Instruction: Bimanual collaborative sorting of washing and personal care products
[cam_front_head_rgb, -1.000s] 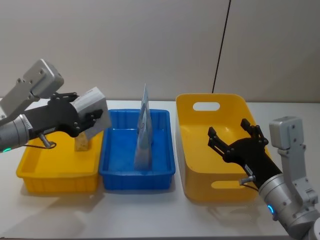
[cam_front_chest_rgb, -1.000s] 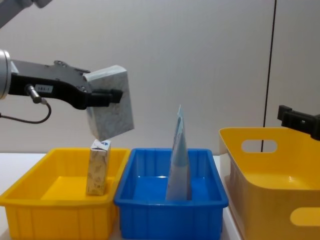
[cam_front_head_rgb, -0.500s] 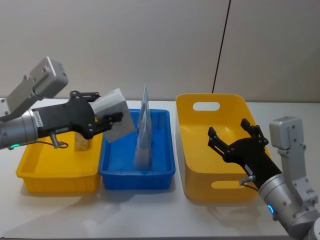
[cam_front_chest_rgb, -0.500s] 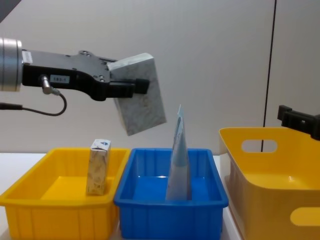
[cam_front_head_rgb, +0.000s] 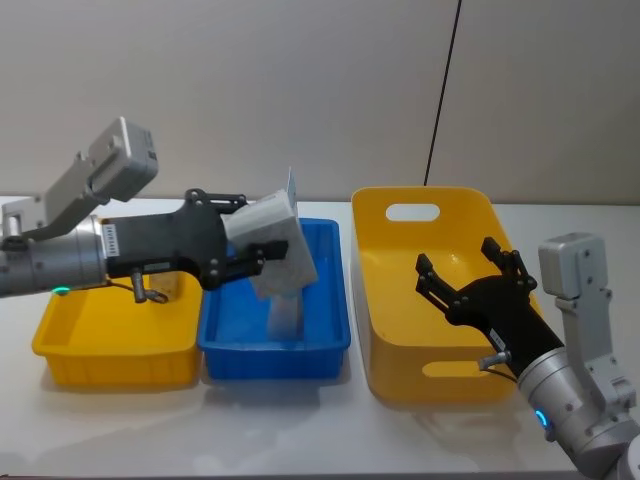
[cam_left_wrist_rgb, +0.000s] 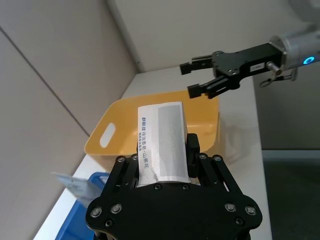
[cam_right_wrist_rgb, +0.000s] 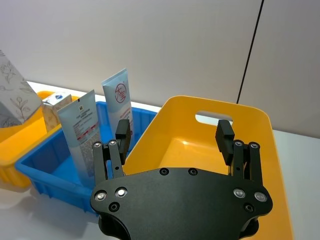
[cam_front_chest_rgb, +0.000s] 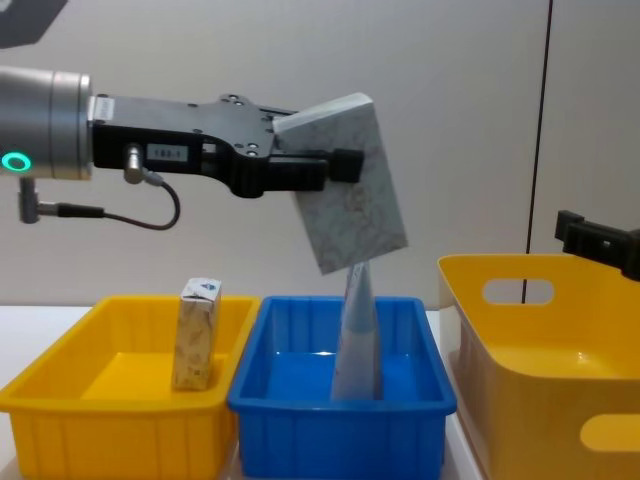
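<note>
Box (cam_front_head_rgb: 282, 243), head view: tilted, in air over blue bin (cam_front_head_rgb: 325, 347), clamped in left claw (cam_front_head_rgb: 250, 235). Tube (cam_front_head_rgb: 291, 188) tip shows behind box. Right claw (cam_front_head_rgb: 462, 262), fingers spread, over big yellow bin (cam_front_head_rgb: 400, 382), 3 o'clock of blue bin.

Left wrist view: left claw (cam_left_wrist_rgb: 162, 155) grips box (cam_left_wrist_rgb: 165, 140) across broad faces.

Right wrist view: right claw (cam_right_wrist_rgb: 172, 132) apart; tube (cam_right_wrist_rgb: 117, 95) and second tube (cam_right_wrist_rgb: 82, 131) upright in blue bin (cam_right_wrist_rgb: 45, 172).

Chest view: box (cam_front_chest_rgb: 350, 185) aloft, low corner overlapping tube (cam_front_chest_rgb: 355, 345) top. Carton (cam_front_chest_rgb: 195, 335) upright in small yellow bin (cam_front_chest_rgb: 110, 420), 9 o'clock of tube.
</note>
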